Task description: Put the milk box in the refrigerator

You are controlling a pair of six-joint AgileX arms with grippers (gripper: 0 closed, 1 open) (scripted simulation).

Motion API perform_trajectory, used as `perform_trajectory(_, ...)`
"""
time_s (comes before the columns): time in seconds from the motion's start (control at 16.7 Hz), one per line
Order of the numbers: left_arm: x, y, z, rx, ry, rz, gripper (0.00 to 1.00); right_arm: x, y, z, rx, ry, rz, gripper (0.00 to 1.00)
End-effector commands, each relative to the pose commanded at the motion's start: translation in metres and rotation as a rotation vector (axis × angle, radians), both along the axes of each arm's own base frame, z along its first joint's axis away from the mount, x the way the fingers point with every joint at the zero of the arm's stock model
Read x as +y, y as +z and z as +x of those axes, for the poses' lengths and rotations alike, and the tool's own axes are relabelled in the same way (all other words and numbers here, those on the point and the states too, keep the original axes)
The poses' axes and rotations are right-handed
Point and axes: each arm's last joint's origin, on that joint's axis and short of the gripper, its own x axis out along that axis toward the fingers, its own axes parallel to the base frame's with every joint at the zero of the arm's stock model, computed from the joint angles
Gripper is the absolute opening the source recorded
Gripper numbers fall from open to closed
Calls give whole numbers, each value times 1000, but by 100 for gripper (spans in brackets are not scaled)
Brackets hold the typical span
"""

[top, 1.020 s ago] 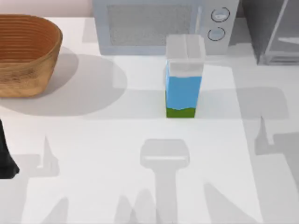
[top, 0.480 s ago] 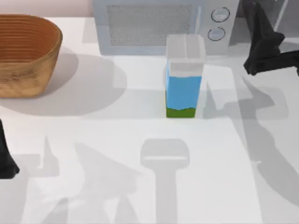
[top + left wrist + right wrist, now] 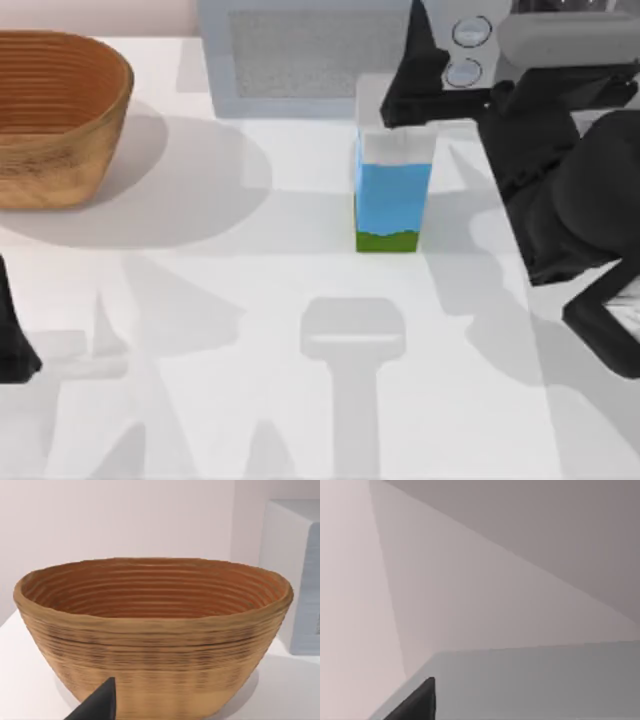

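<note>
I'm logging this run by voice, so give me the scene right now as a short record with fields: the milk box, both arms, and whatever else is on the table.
milk box: upright on the table, in front of the microwave, not gripped
right gripper: reaching in from the top view's right, still to the right of the carton
left gripper: parked at the table's left edge, facing the basket
basket: woven, at the table's back left
microwave: at the back, middle
task state: carton not yet picked up

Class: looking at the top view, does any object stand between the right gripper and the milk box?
Nothing visible does. The right gripper hangs to the right of the milk box, in front of the microwave.
</note>
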Motion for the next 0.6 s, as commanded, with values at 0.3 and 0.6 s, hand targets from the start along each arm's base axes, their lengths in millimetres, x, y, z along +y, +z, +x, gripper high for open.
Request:
perform_trajectory(0.3,0,0,0,0,0,0,100,39,-72,21,152,-90,-35,100)
perform_trajectory(0.6,0,0,0,0,0,0,100,62,-143,25,270,-187,-130,100)
